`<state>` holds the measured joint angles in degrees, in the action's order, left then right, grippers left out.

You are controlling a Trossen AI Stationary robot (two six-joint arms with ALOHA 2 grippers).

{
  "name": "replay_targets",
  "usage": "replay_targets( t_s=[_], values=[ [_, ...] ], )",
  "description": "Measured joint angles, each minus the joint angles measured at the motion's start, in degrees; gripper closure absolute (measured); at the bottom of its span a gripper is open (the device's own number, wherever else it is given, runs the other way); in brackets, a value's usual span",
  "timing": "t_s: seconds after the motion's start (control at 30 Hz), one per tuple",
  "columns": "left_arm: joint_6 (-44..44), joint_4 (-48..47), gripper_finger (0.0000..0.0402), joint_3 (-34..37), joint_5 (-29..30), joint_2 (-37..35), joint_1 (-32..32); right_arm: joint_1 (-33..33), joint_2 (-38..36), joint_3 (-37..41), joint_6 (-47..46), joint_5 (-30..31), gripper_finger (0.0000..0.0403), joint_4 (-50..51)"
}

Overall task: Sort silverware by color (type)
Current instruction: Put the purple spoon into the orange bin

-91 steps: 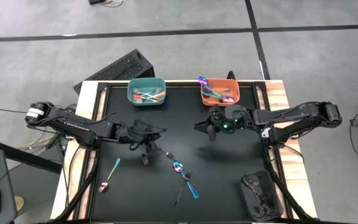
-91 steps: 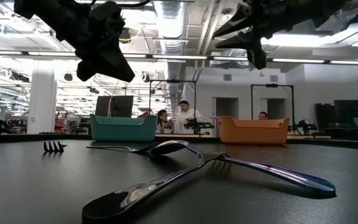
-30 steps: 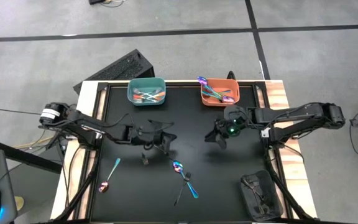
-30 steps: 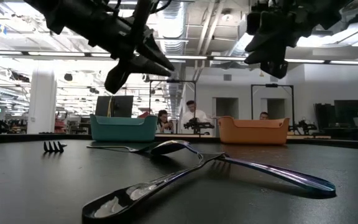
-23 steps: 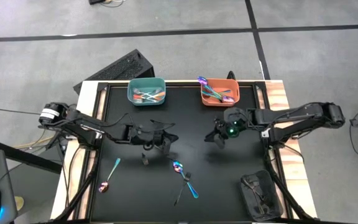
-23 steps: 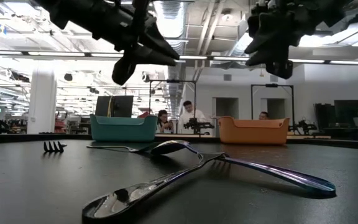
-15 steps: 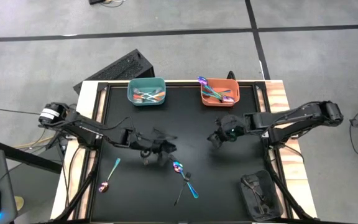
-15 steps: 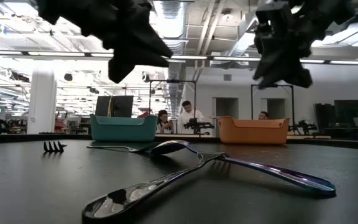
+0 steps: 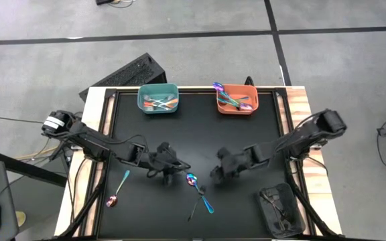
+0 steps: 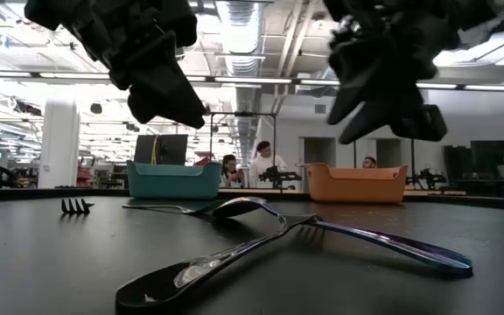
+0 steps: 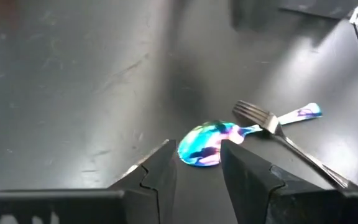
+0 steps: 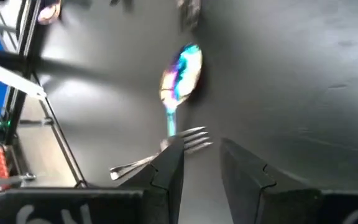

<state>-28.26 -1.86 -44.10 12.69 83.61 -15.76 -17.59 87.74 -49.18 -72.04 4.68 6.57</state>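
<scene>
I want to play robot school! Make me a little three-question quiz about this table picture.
1. True or false: the spoon and the fork in the middle of the table lie crossed.
2. Which colour is the bin at the table's far left? A teal, B orange, C black.
3. Fill in: the left gripper and right gripper both hang over the ____ table, neither holding anything.

Key: 1 true; 2 A; 3 black.
</scene>
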Motion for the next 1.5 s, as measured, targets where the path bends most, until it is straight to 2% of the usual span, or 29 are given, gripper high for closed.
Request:
replay_targets(
  t_s=[0.13, 0.43, 0.63, 0.83, 1.03, 1.27, 1.4, 1.5],
  values=[
    [-0.67, -0.62, 0.0291, 0.0, -0.03, 0.0, -0.03, -1.23, 7.73, -8.12, 0.34, -0.01, 0.0282, 3.51],
    [-5.05, -4.61, 0.0292, 0.02, -3.88, -1.92, -0.41, -2.04, 21.22, -27.27, 3.65, -0.04, 0.0282, 19.14],
    [-4.93, -11.02, 0.0292, -0.02, -0.99, -6.31, -1.59, -2.71, 27.15, -34.19, 4.4, -0.55, 0.0282, 23.91],
    [-2.93, -13.66, 0.0292, 0.03, 3.21, -9.4, -1.81, -2.73, 31.07, -36.74, 4.61, -2.65, 0.0282, 22.99],
    [-2.78, -13.71, 0.0292, 0.0, 7.11, -9.56, -1.66, -2.78, 33.23, -38.04, 4.57, -1.96, 0.0282, 24.58],
    [-1.52, -13.98, 0.0292, 0.02, 7.5, -9.51, -1.67, -0.47, 35.07, -38.21, 5.93, -2.69, 0.0285, 27.64],
    [-1.47, -14.33, 0.0292, 0.02, 7.22, -9.51, -1.67, 0.16, 35.11, -38.15, 6.81, -2.61, 0.031, 27.78],
    [-1.52, -14.26, 0.0292, 0.02, 7.09, -9.51, -1.67, 0.53, 34.55, -38.0, 8.41, -2.71, 0.0351, 28.23]
  ],
)
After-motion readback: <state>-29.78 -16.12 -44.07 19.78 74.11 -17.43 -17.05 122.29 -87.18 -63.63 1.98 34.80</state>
